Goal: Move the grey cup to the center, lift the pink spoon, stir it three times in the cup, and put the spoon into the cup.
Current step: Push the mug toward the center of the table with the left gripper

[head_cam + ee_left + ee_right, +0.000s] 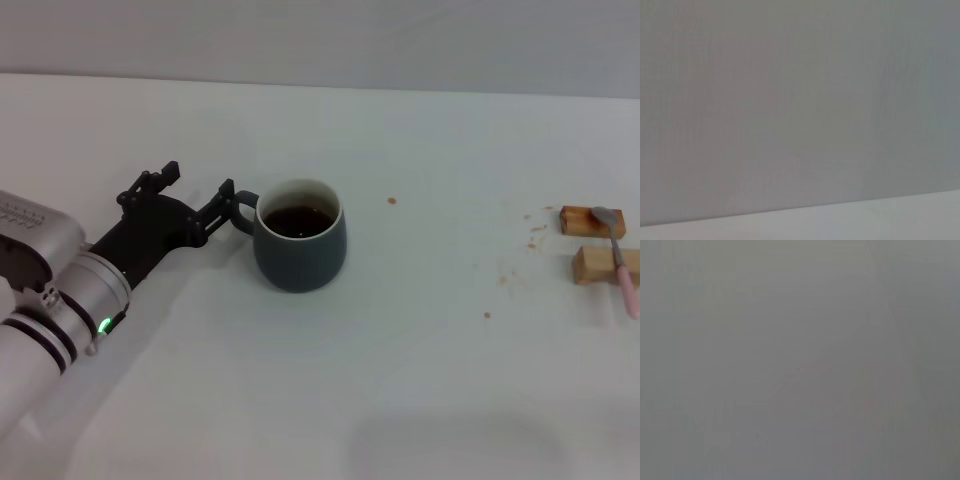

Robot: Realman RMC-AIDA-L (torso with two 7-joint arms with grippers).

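Your left gripper sits right at the grey cup, fingers spread apart, one fingertip touching the loop handle on the cup's left side, nothing clamped. The cup stands upright on the white table, dark liquid inside. Well off to the cup's right, the pink spoon lies across two wooden blocks, bowl on the farther block. Your right gripper isn't in sight; both wrist views show only blank grey.
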